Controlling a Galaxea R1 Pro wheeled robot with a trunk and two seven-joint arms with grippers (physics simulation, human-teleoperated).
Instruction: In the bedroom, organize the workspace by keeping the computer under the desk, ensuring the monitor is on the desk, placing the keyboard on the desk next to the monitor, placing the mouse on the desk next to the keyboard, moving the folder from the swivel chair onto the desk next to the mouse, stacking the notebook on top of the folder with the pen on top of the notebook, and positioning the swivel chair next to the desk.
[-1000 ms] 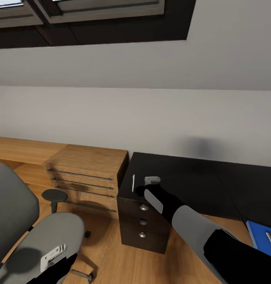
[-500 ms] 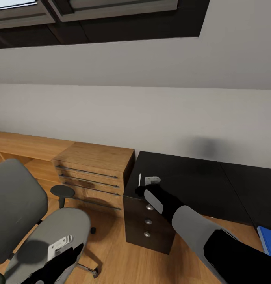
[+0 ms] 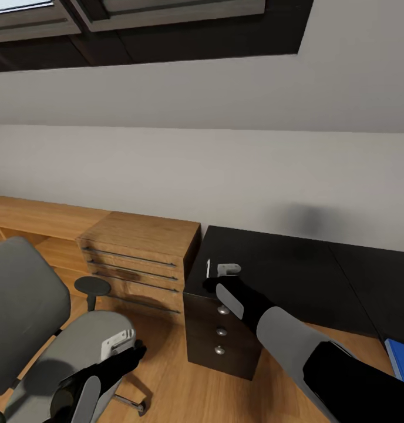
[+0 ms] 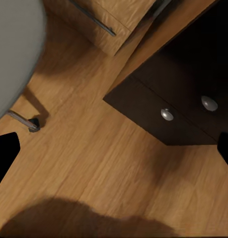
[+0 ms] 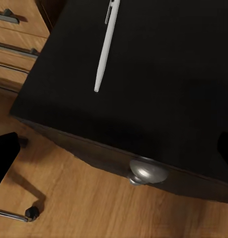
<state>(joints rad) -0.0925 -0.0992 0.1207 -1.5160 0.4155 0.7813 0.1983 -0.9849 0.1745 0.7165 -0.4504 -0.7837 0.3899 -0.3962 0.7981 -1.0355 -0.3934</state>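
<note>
The white pen [image 3: 208, 268] lies on the near left corner of the desk's black top [image 3: 284, 264], above the dark drawer unit [image 3: 221, 335]. My right gripper [image 3: 217, 276] hovers just beside the pen, open. In the right wrist view the pen [image 5: 106, 47] lies on the black top [image 5: 163, 74] ahead of the open gripper [image 5: 114, 153]. My left gripper [image 3: 134, 352] is open over the floor beside the grey swivel chair's seat [image 3: 67, 358]. A sliver of the blue folder [image 3: 403, 359] shows at the right edge.
A low light-wood cabinet [image 3: 137, 258] with drawers stands against the wall, left of the desk. Wood floor [image 4: 109, 168] lies between the chair and the drawer unit [image 4: 178, 109]. A chair caster [image 4: 33, 124] sits near the seat [image 4: 14, 49].
My left arm has come up and forward. The view first shifted, as the camera turned left. The right gripper and the pen have stayed put.
</note>
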